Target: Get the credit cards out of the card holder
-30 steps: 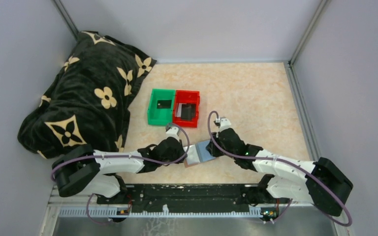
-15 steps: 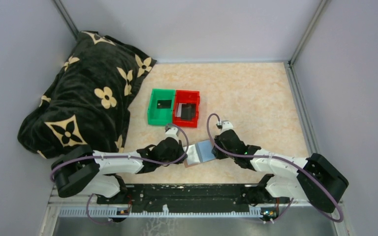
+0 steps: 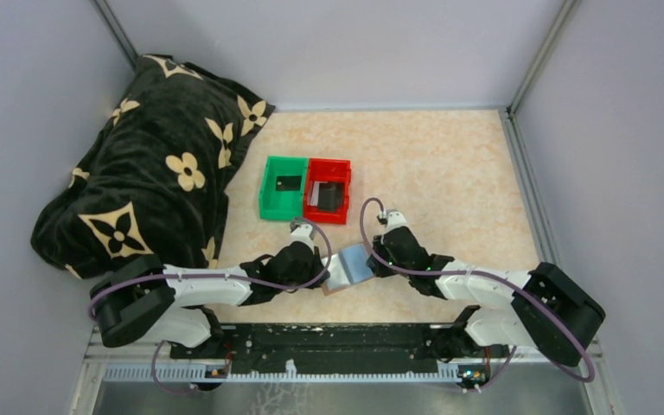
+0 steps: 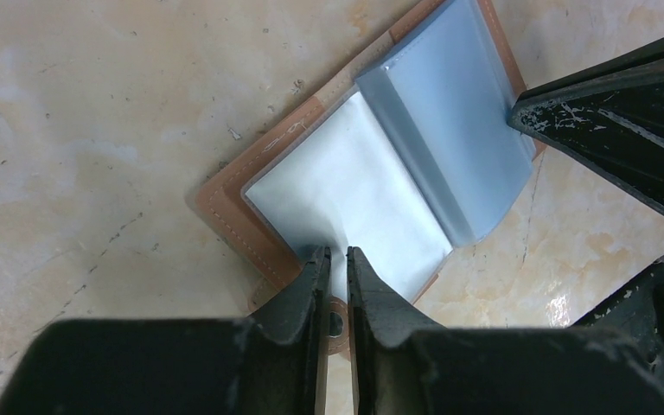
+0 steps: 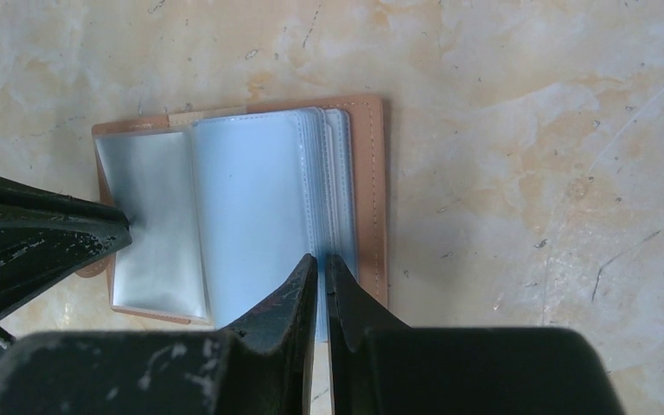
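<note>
The tan card holder (image 3: 352, 267) lies open on the table between my two grippers, its pale blue-grey sleeves facing up. It also shows in the left wrist view (image 4: 251, 229) and the right wrist view (image 5: 372, 186). My left gripper (image 4: 333, 255) is shut, with its tips resting on the pale left-hand sleeve (image 4: 346, 194). My right gripper (image 5: 321, 259) is shut, with its tips on the near edge of the sleeve stack (image 5: 251, 199). A silvery leaf (image 5: 151, 216) lies at the left side. One dark card (image 3: 288, 182) lies in the green bin, and a grey one (image 3: 323, 197) lies in the red bin.
The green bin (image 3: 270, 197) and the red bin (image 3: 343, 192) stand side by side just beyond the card holder. A black blanket with cream flowers (image 3: 147, 164) is heaped at the back left. Grey walls close in the table on three sides.
My right gripper has come down onto the card holder. The left gripper has stayed put.
</note>
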Robot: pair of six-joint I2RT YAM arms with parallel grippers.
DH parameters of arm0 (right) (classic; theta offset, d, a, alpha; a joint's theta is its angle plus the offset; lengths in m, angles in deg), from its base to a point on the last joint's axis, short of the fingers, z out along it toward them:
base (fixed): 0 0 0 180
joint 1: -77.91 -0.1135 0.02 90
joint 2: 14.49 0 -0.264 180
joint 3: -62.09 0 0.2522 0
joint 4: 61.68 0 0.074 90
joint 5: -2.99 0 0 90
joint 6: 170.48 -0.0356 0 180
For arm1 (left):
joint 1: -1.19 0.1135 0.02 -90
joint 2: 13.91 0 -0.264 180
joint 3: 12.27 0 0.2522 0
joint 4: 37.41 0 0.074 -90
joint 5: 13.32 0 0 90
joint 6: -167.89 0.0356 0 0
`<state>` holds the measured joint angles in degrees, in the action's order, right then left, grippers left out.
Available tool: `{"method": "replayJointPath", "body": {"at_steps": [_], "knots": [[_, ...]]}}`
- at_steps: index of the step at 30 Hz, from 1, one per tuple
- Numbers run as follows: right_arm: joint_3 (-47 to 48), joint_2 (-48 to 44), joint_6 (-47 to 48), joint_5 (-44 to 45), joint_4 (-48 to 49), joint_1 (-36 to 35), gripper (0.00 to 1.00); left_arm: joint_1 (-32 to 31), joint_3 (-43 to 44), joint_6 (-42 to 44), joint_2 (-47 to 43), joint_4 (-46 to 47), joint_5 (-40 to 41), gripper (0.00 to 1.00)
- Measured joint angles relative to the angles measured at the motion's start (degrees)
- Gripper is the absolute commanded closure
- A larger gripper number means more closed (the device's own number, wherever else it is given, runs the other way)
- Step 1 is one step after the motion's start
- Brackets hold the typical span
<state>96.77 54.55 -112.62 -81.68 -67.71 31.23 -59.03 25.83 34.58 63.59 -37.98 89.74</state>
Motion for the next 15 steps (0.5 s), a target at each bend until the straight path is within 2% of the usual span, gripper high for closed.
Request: {"method": "replayJointPath", "body": {"at_steps": [15], "knots": [[-2.2,-1.8,0.1,-4.0,-0.4,5.2,0.89,0.0,-0.2,0.0,0.0,0.5,0.0,0.82]]}}
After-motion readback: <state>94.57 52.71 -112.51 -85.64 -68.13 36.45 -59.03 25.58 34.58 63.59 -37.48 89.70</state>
